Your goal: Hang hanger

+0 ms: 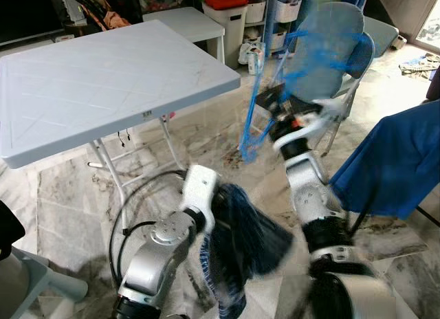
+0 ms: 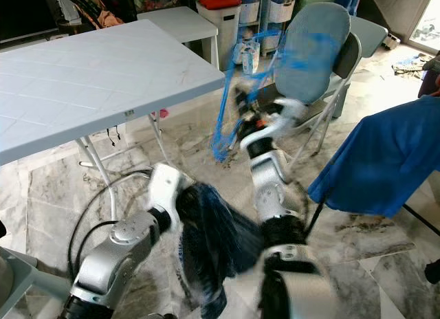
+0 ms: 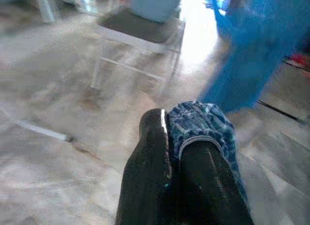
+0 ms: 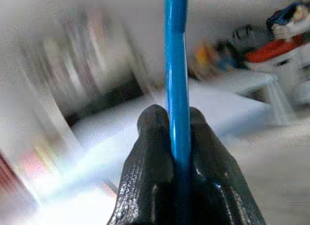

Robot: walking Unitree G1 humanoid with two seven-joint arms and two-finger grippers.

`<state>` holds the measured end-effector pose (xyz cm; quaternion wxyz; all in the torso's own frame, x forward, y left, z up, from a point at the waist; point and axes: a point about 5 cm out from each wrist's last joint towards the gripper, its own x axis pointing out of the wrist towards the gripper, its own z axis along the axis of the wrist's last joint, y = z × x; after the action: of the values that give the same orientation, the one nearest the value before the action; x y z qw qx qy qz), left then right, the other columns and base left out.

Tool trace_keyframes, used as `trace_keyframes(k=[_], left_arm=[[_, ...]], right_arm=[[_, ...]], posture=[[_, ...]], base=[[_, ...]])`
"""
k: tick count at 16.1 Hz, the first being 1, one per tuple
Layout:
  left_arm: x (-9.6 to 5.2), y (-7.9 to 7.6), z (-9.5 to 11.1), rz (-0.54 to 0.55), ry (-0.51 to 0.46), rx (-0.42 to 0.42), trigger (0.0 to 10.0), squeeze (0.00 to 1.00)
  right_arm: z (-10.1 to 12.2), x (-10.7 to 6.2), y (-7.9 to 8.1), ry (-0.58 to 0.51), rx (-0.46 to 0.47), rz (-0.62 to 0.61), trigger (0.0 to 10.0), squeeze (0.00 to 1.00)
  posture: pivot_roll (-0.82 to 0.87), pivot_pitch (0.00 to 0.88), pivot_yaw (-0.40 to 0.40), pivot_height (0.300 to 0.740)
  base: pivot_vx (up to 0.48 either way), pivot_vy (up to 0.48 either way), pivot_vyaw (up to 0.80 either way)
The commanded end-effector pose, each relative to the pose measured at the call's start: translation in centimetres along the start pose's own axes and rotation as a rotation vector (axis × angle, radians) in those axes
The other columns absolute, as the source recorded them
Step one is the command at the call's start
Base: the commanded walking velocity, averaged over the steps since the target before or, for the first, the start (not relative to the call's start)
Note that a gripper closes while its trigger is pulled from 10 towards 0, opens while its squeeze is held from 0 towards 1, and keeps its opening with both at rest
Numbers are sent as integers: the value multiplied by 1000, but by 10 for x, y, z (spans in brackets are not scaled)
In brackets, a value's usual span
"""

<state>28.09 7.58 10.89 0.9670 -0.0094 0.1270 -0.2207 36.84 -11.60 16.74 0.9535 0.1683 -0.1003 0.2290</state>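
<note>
Marble floor (image 1: 69, 195), cluttered room, views blurred by motion. Blue hanger (image 1: 258, 119) is up in the air ahead, betw. the white bench (image 1: 103, 78) and a grey chair (image 1: 330, 51), touching neither. Right tool (image 4: 177, 133) is pinched tight on its thin blue bar. Left tool (image 3: 177, 152) is low, fingers pressed together on a dark blue plaid cloth (image 1: 244, 243) that hangs down. Blue garment (image 1: 399, 161) hangs at right. Step: prob. carrying the hanger to a rail; none is seen yet. Next: find the rail, raise the hook over it.
</note>
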Motion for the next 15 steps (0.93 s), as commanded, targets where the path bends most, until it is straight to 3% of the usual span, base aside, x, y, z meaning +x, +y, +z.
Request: trace_keyframes(k=[1, 3, 4, 5, 6, 7, 8, 10, 13, 14, 15], left_arm=[[-10, 40, 2, 218, -27, 85, 0, 0], [-30, 76, -5, 441, -10, 118, 549, 0], [-37, 85, -7, 503, 2, 148, 2980, 0], [-44, 89, -10, 535, -2, 157, 4000, 0], [-55, 93, -14, 568, -3, 158, 9020, 0], [-64, 92, -21, 588, 1, 154, 10000, 0], [-71, 90, -27, 601, 4, 152, 10000, 0], [-84, 82, -37, 604, 1, 121, 10000, 0], [-83, 82, -30, 609, -50, 100, 10000, 0], [-82, 83, -25, 612, -71, 87, 10000, 0], [-80, 84, -22, 619, -83, 83, 10000, 0]], right_arm=[[-12, -16, -15, 99, -187, -46, 10000, 0], [-22, -37, -46, 254, -278, -215, 10000, 0], [-22, -44, -52, 270, -316, -225, 10000, 0], [-24, -51, -56, 303, -351, -219, 10000, 0], [-28, -61, -59, 371, -392, -181, 10000, 0], [-31, -71, -58, 422, -412, -95, 10000, 0], [-33, -79, -59, 436, -394, -50, 10000, 0], [-39, -101, -72, 509, -331, -146, 10000, 0], [-39, -102, -62, 507, -356, -128, 10000, 0], [-37, -95, -55, 458, -385, -129, 10000, 0], [-37, -90, -48, 434, -344, -130, 10000, 0]], posture=[[-70, 15, 16, 740], [-65, 12, 21, 740], [-62, 10, 23, 740], [-54, 6, 26, 740], [-50, 3, 29, 740], [-46, 0, 29, 740], [-42, 0, 30, 740], [-39, 0, 27, 740], [-36, 0, 31, 740], [-37, 0, 33, 740], [-35, 0, 37, 740]], base=[[0, 0, 0], [0, 0, 0], [0, 0, 0], [0, 0, 0], [0, 0, 0], [0, 0, 0], [0, 0, 0], [0, 0, 0], [0, 0, 0], [0, 0, 0], [0, 0, 0]])
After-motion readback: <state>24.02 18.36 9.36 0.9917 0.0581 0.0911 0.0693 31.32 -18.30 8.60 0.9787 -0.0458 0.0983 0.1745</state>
